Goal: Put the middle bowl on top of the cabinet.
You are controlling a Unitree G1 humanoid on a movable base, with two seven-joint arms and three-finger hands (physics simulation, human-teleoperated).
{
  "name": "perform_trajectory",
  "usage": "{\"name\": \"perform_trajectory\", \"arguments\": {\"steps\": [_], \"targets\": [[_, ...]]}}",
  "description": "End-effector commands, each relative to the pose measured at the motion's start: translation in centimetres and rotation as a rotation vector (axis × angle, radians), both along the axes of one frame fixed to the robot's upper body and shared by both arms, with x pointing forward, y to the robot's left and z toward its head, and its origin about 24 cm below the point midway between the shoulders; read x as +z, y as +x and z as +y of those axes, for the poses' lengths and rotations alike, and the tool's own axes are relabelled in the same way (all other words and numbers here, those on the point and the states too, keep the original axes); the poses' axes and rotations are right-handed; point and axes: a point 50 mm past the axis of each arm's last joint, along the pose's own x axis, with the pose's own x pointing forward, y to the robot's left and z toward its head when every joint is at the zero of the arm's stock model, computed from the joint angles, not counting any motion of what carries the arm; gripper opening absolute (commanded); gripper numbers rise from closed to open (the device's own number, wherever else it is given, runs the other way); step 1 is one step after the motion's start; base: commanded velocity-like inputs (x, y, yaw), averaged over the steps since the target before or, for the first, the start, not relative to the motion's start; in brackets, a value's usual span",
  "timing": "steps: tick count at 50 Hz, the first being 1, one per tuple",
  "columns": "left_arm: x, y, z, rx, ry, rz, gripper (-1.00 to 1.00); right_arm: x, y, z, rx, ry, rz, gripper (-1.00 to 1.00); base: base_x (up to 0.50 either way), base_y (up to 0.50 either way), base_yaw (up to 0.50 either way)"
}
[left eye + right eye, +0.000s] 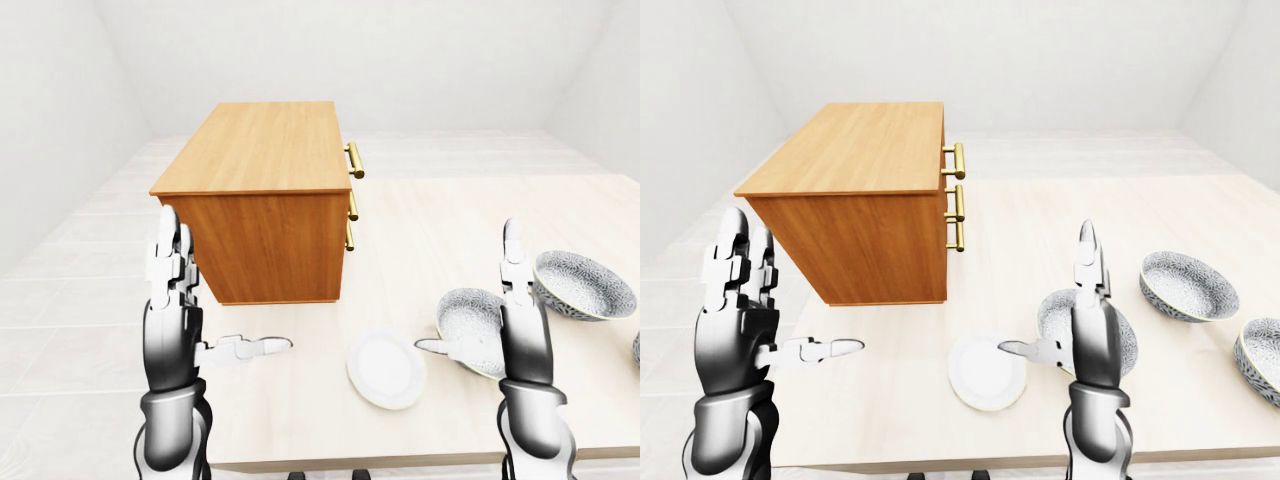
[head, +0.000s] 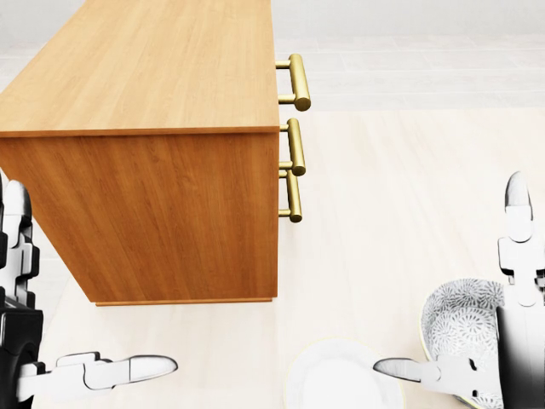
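Three grey patterned bowls lie on the pale table in the right-eye view: the nearest bowl (image 1: 1055, 318), a middle bowl (image 1: 1188, 285) further right, and a third bowl (image 1: 1260, 360) cut by the right edge. My right hand (image 1: 1065, 310) is open, fingers upright and thumb pointing left, standing in front of the nearest bowl (image 2: 460, 328) and hiding part of it. The wooden cabinet (image 1: 855, 150) with brass handles (image 1: 958, 200) stands at the left of the table. On the left, below the cabinet, my left hand (image 1: 790, 310) is open and holds nothing.
A white plate (image 1: 985, 372) lies between my two hands, near the table's lower edge (image 1: 940, 455). White walls and a pale tiled floor surround the table.
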Motion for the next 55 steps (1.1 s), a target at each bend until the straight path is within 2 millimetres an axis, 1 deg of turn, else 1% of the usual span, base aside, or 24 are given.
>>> {"name": "perform_trajectory", "arguments": {"steps": [1,6,11,12,13,16,19,21,26,28,31,34,37,40,43,48,52,55], "targets": [[-0.1,0.1,0.0,0.01,0.006,0.005,1.0,-0.5,-0.7,-0.8,-0.083,-0.114,0.054,1.0,0.0,0.0,0.0],[0.0,0.1,0.2,0.02,0.004,-0.004,1.0,-0.1,-1.5,-1.4,-0.153,-0.197,0.067,1.0,0.0,0.0,0.0],[-0.1,0.1,0.2,0.021,0.006,0.001,1.0,0.4,-2.7,-1.8,-0.157,-0.179,0.078,1.0,0.0,0.0,0.0],[0.3,0.0,0.5,0.054,0.009,-0.018,1.0,0.3,-2.8,-1.9,-0.165,-0.204,0.098,1.0,0.0,0.0,0.0],[0.4,0.0,0.5,0.05,0.007,-0.023,1.0,0.1,-2.8,-2.0,-0.174,-0.21,0.109,1.0,0.0,0.0,0.0],[0.3,0.1,0.5,0.051,0.005,-0.018,1.0,-0.3,-3.0,-1.8,-0.184,-0.254,0.153,1.0,0.0,0.0,0.0],[0.3,0.1,0.5,0.051,0.006,-0.02,1.0,-0.2,-3.0,-1.9,-0.194,-0.281,0.165,1.0,0.0,0.0,0.0],[0.3,0.1,0.5,0.051,0.004,-0.022,1.0,-0.5,-3.0,-2.0,-0.213,-0.323,0.191,1.0,0.0,0.0,0.0],[0.3,0.0,0.5,0.048,0.008,-0.017,1.0,-0.9,-2.9,-2.1,-0.24,-0.359,0.217,1.0,0.0,0.0,0.0],[0.2,0.1,0.5,0.049,0.007,-0.012,1.0,-0.8,-2.9,-2.2,-0.27,-0.408,0.219,1.0,0.0,0.0,0.0],[0.2,0.1,0.4,0.045,0.008,-0.011,1.0,-0.9,-3.0,-2.3,-0.275,-0.401,0.223,1.0,0.0,0.0,0.0],[0.2,0.0,0.4,0.036,0.005,-0.013,1.0,-1.8,-3.0,-2.5,-0.301,-0.422,0.26,1.0,0.0,0.0,0.0],[0.2,0.1,0.4,0.036,0.007,-0.01,1.0,-1.8,-3.0,-2.5,-0.304,-0.428,0.261,1.0,0.0,0.0,0.0],[0.2,0.1,0.4,0.041,0.009,-0.011,1.0,-1.7,-3.1,-2.6,-0.344,-0.515,0.271,1.0,0.0,0.0,0.0],[0.3,0.1,0.4,0.038,0.01,-0.016,1.0,-2.2,-3.0,-2.8,-0.359,-0.525,0.282,1.0,0.0,0.0,0.0],[0.2,0.1,0.3,0.032,0.012,-0.012,1.0,-3.1,-2.7,-2.8,-0.379,-0.589,0.303,1.0,0.0,0.0,0.0],[0.1,0.1,0.3,0.034,0.008,-0.009,1.0,-3.3,-2.6,-2.4,-0.388,-0.658,0.296,1.0,0.0,0.0,0.0],[0.1,0.1,0.4,0.033,0.006,-0.008,1.0,-3.5,-2.3,-1.9,-0.386,-0.741,0.288,1.0,0.0,0.0,0.0]]}}
